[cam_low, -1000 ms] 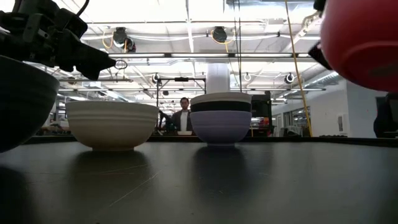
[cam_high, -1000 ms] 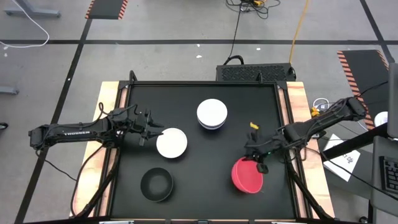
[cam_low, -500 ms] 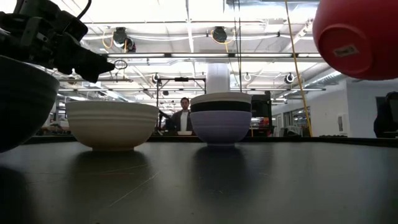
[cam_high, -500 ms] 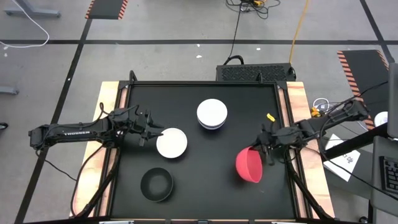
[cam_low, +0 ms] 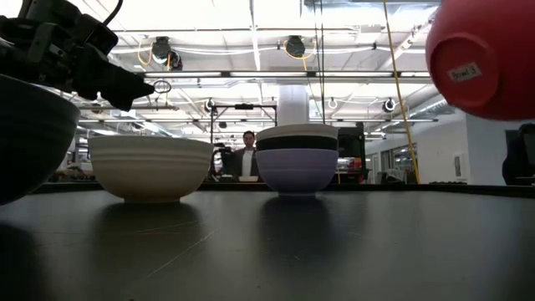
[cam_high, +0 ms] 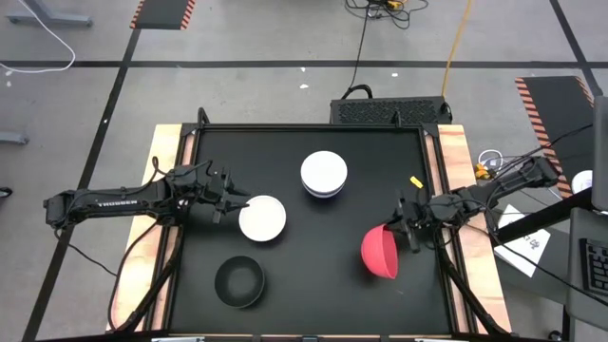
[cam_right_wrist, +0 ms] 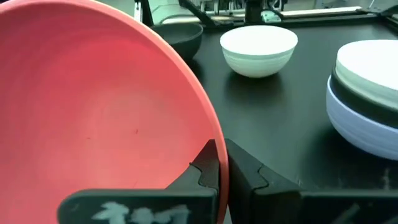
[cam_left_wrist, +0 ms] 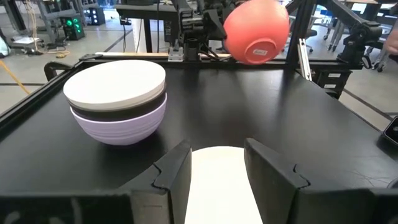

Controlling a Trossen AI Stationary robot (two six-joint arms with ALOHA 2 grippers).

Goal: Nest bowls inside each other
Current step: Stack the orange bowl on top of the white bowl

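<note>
Right claw (cam_high: 410,235) pinches red bowl (cam_high: 379,253) rim, bowl tilted, aloft right of stack (cam_high: 324,175). Looks light, stiff, slick plastic; rim grip suits. Left claw (cam_high: 235,202) half-open beside white bowl (cam_high: 262,218), probably not gripping.

Right gripper (cam_high: 407,231) fingers pinched; left gripper (cam_high: 231,202) fingers parted.

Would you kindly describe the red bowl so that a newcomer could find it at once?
Look to the right side of the black table, where the right hand pinches a rim. The red bowl hangs there, tilted and lifted off the surface; it is the only red one and the only one not resting on the table.
</note>
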